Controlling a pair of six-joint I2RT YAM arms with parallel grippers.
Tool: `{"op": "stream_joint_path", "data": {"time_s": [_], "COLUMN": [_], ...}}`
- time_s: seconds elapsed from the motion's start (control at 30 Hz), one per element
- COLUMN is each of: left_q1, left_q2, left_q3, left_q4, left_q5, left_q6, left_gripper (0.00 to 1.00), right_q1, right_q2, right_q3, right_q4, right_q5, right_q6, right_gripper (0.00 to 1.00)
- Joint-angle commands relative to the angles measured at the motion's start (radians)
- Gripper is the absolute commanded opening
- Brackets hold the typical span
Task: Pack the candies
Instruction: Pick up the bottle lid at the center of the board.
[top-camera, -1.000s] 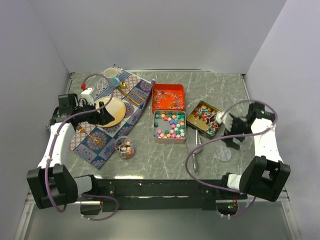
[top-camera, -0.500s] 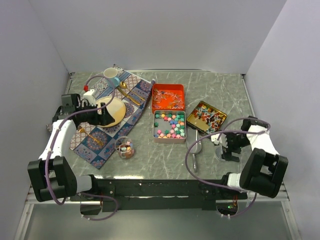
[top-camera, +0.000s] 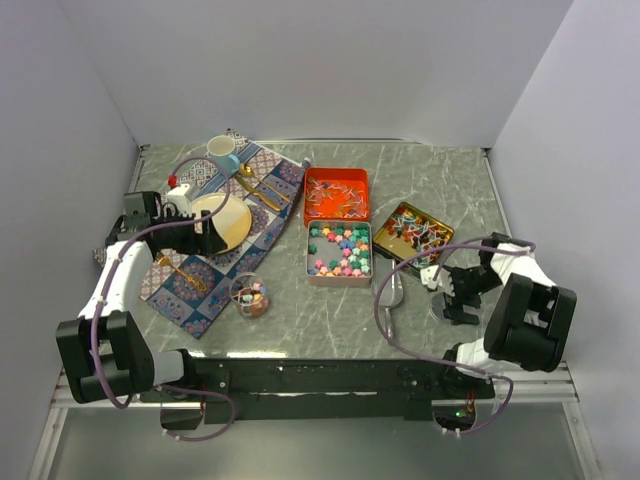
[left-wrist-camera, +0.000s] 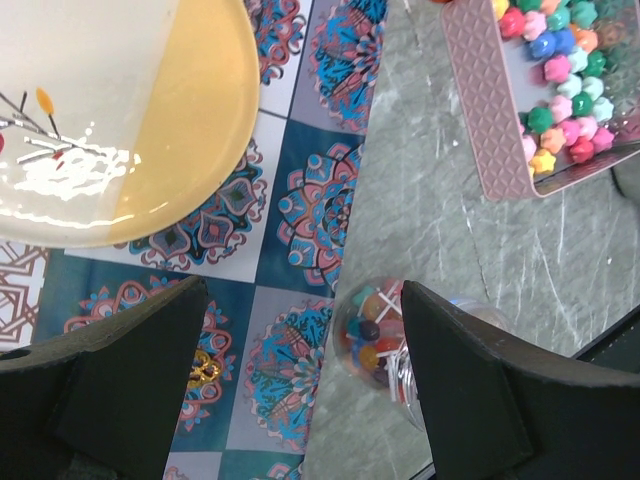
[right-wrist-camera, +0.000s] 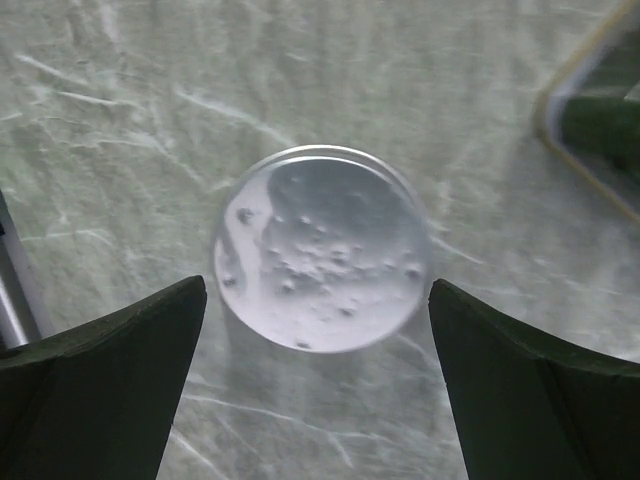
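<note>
Shows the right gripper (right-wrist-camera: 315, 300) spread wide and holding nothing, poised straight above a clear round lid (right-wrist-camera: 320, 248) flat on the marbled table (right-wrist-camera: 120, 120), with the disc centred between the two dark fingers (right-wrist-camera: 110, 380) and touching neither. Puts that lid on the right arm's side, near the silver scoop (top-camera: 392, 295) and well apart from the small glass jar (top-camera: 250, 297) over on the left. Finds the left gripper (left-wrist-camera: 303, 300) equally wide open and empty, hovering over the edge of a patterned placemat (left-wrist-camera: 300, 210), with the jar just beyond its fingertips, hard by one finger rather than squarely between the two. Leaves most of the candies (top-camera: 338, 250) mid-table: pastel stars in a pink tin (top-camera: 339, 282), thin pale wrapped pieces in an orange tin (top-camera: 336, 171) behind it, red-white-blue wrapped ones in a gold tin (top-camera: 390, 221) to the right, and a few more inside the jar. Suggests a plain downward reach for the lid by the nearer right arm, with no wrist turn needed for a round shape lacking any long axis, then a carry leftward past the tins toward the jar. Gives no clear view of the jar's fill level.
</note>
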Motion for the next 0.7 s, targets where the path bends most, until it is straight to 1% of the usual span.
{"op": "stream_joint_path", "data": {"time_s": [0.0, 0.1, 0.23, 0.4, 0.47, 0.5, 0.6, 0.67], "left_q1": [0.015, 0.019, 0.021, 0.022, 0.024, 0.025, 0.025, 0.024], "left_q2": [-0.026, -0.029, -0.030, -0.032, -0.032, -0.032, -0.036, -0.038], "left_q3": [-0.019, -0.021, -0.025, -0.033, -0.031, -0.030, -0.036, -0.038], "left_q4": [0.010, 0.005, 0.010, 0.023, 0.022, 0.019, 0.020, 0.022], "left_q5": [-0.004, -0.007, -0.005, -0.005, -0.007, -0.007, -0.005, 0.007], "left_q6": [0.015, 0.015, 0.016, 0.005, 0.009, 0.009, 0.015, 0.024], "left_gripper": [0.85, 0.85, 0.85, 0.86, 0.85, 0.85, 0.85, 0.85], "right_q1": [0.022, 0.042, 0.059, 0.070, 0.070, 0.068, 0.067, 0.067], "right_q2": [-0.062, -0.062, -0.052, -0.078, -0.090, -0.102, -0.136, -0.179], "right_q3": [-0.079, -0.102, -0.093, -0.118, -0.134, -0.139, -0.153, -0.148], "right_q4": [0.036, 0.083, 0.084, 0.112, 0.116, 0.113, 0.104, 0.075], "right_q5": [0.042, 0.047, 0.056, 0.059, 0.051, 0.047, 0.030, 0.017], "right_q6": [-0.168, -0.112, -0.076, -0.077, -0.083, -0.082, -0.056, -0.034], "right_gripper": [1.00, 1.00, 1.00, 1.00, 0.98, 0.93, 0.86, 0.83]}}
